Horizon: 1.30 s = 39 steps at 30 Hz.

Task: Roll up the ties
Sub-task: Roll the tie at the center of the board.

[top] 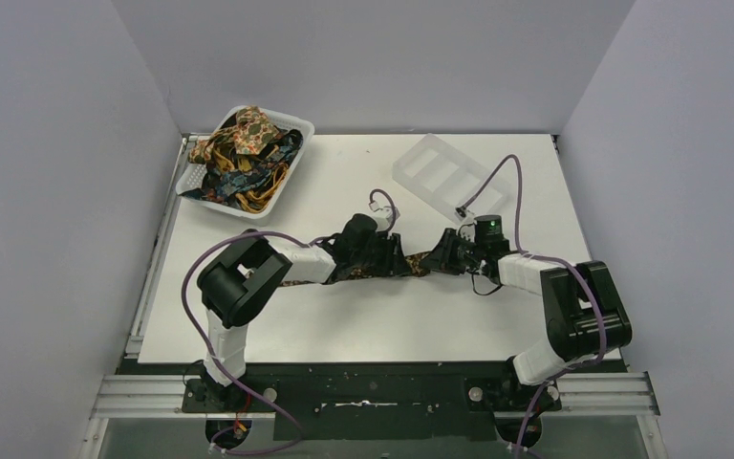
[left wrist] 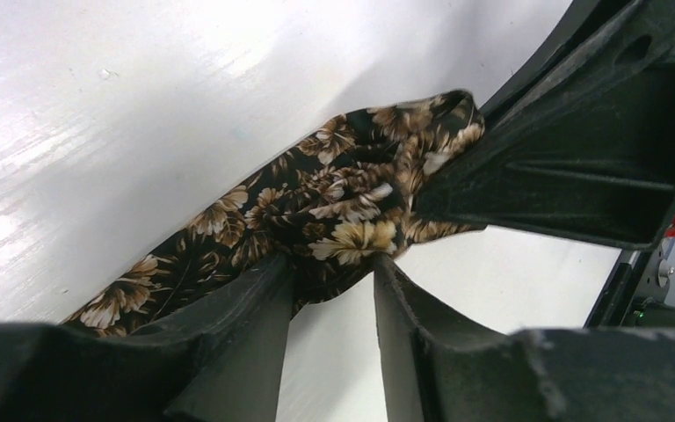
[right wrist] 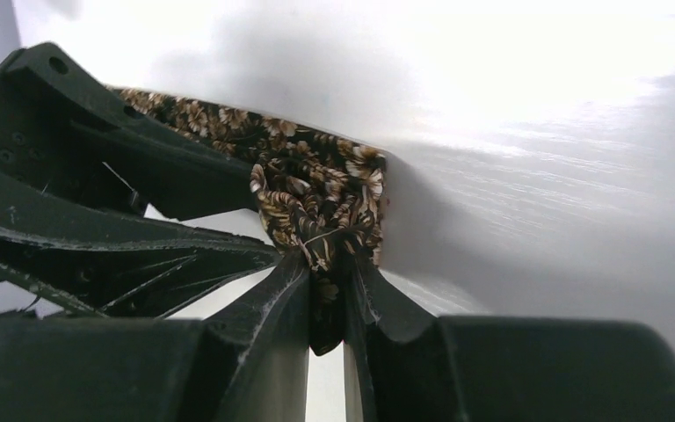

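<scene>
A dark brown tie with tan flowers [top: 419,264] lies across the middle of the white table [top: 363,325], between my two grippers. My left gripper [top: 394,256] is opening, letting go of a bunched fold of it at its fingertips. In the left wrist view [left wrist: 334,264] the jaws stand a little apart, with the tie [left wrist: 316,193] between the tips. My right gripper [top: 442,252] is shut on the tie's end. In the right wrist view [right wrist: 327,264] the tie [right wrist: 316,189] fills the narrow gap. The rest of the tie runs left under my left arm.
A white basket [top: 298,127] at the back left holds several more ties [top: 244,143] in a heap. A clear compartment tray [top: 440,174] lies at the back, just beyond my right gripper. The right gripper's black body [left wrist: 580,149] is close beside the left fingers.
</scene>
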Motion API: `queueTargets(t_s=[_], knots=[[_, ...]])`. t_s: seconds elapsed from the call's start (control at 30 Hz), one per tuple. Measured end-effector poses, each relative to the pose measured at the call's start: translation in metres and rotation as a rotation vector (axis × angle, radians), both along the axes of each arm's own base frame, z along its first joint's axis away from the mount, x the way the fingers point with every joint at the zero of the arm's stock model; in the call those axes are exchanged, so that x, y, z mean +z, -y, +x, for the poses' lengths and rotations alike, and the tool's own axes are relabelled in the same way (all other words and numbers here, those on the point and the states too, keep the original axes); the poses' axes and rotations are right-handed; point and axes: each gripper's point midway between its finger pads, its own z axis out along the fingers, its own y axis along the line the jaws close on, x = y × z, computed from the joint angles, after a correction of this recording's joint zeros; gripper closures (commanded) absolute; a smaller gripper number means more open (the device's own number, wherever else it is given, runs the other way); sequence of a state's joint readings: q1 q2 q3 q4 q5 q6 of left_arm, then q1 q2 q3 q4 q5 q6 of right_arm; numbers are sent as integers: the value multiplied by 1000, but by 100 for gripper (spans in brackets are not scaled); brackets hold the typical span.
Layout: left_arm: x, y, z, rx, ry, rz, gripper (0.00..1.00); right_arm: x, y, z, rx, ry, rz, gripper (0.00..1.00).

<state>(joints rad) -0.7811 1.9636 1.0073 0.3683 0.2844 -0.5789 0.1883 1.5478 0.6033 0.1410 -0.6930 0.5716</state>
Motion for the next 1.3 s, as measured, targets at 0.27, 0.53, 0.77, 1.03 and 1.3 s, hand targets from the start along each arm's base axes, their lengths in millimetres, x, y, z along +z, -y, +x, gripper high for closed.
queueTargets(t_s=[0.27,0.53,0.77,1.03,1.3], knots=[[22,-17,9,60,23,7,47,15,17,16,-74,13,-172,100],[62,-38,3,87,79,-45,47,27,35,20,-97,-19,-389,100],[64,-82,-5,160,73,-23,47,55,28,37,-76,26,-647,100],[76,-136,-1,287,96,-22,47,34,17,32,3,-8,-966,100],[86,-161,-1,356,120,-33,47,41,2,38,29,33,-1114,94]])
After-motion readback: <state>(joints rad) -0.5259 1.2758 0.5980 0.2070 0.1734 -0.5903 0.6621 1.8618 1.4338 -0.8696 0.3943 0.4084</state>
